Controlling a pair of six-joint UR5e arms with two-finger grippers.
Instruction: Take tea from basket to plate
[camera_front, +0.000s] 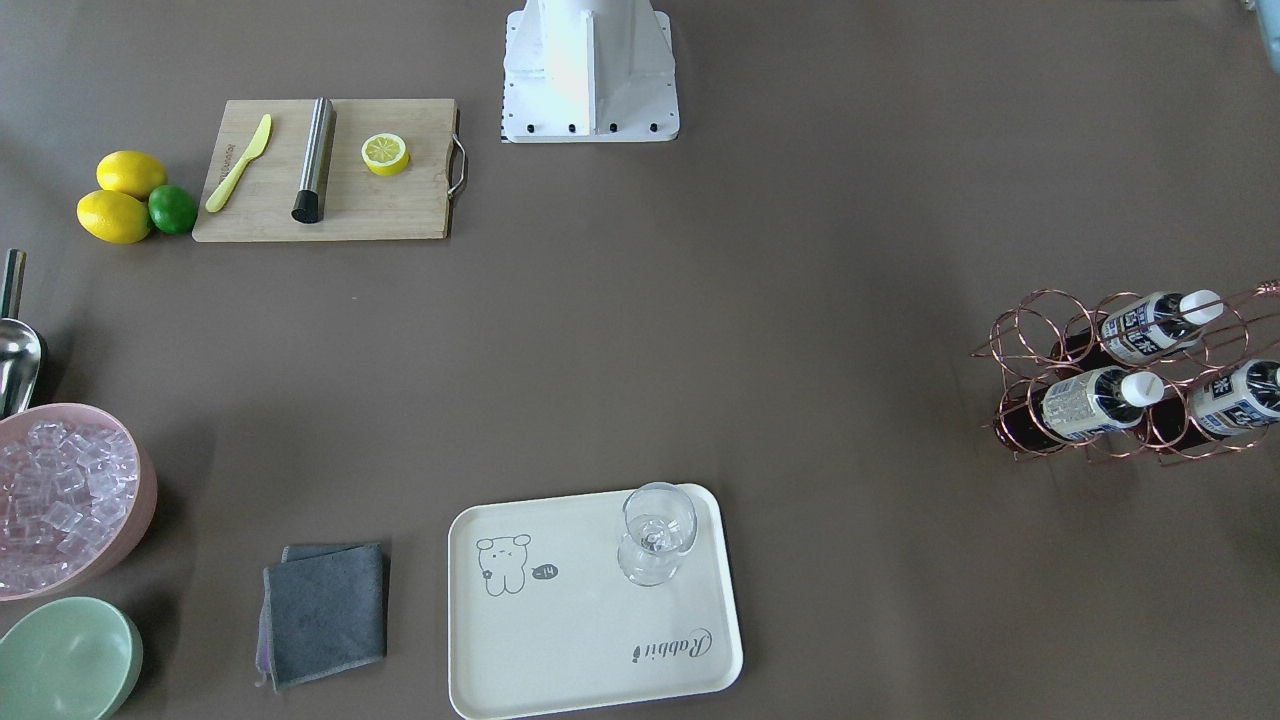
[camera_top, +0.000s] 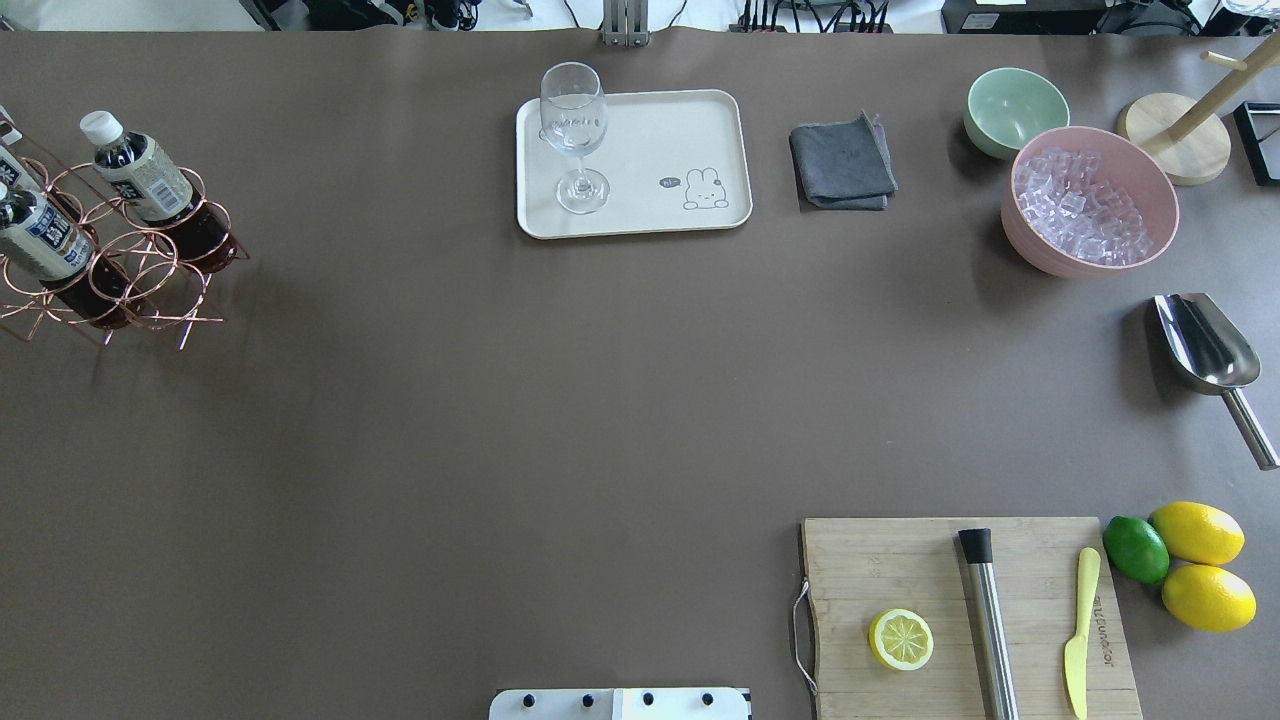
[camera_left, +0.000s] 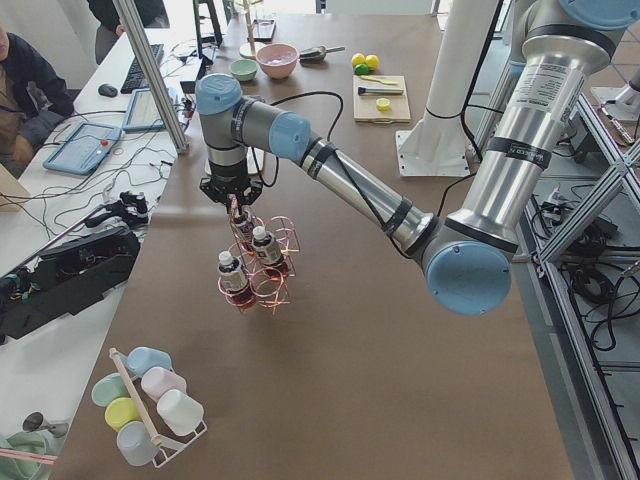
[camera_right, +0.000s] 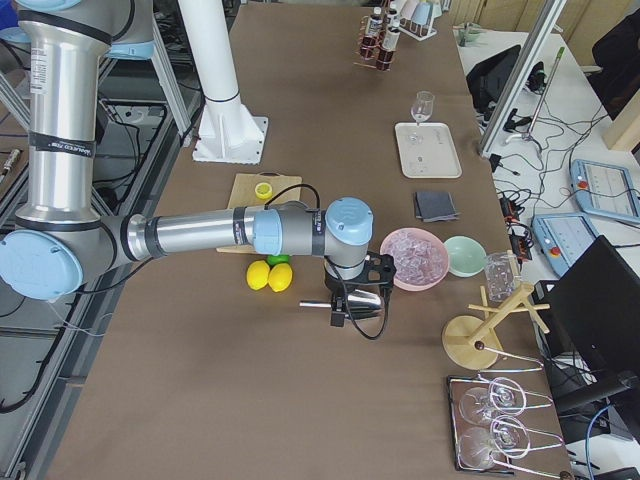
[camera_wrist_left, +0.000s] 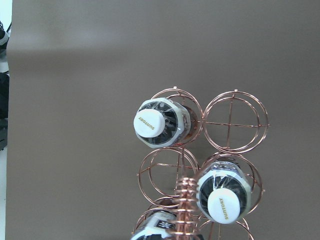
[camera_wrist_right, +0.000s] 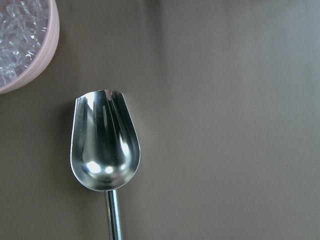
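Note:
Three tea bottles (camera_front: 1150, 325) (camera_front: 1090, 402) (camera_front: 1240, 397) with white caps stand in the copper wire basket (camera_front: 1030, 330) at the table's left end; the basket also shows in the overhead view (camera_top: 150, 290). The left wrist view looks straight down on the caps (camera_wrist_left: 150, 122) (camera_wrist_left: 222, 204) and the twisted handle (camera_wrist_left: 185, 205). My left gripper (camera_left: 236, 205) is at the basket's handle; I cannot tell whether it is open or shut. The cream plate (camera_front: 560, 640) (camera_top: 650, 130) holds only a wine glass (camera_front: 655, 535). My right gripper (camera_right: 340, 308) hangs over the metal scoop (camera_wrist_right: 105, 150); it is wide open.
A wooden cutting board (camera_top: 900, 560) carries a half lemon (camera_top: 901, 639), a steel rod (camera_top: 988, 620) and a yellow knife (camera_top: 1078, 630). Two lemons (camera_top: 1197, 532) and a lime (camera_top: 1135, 549) lie beside it. A pink ice bowl (camera_top: 1150, 195), a green bowl (camera_top: 1015, 105) and a grey cloth (camera_top: 842, 162) sit near the plate.

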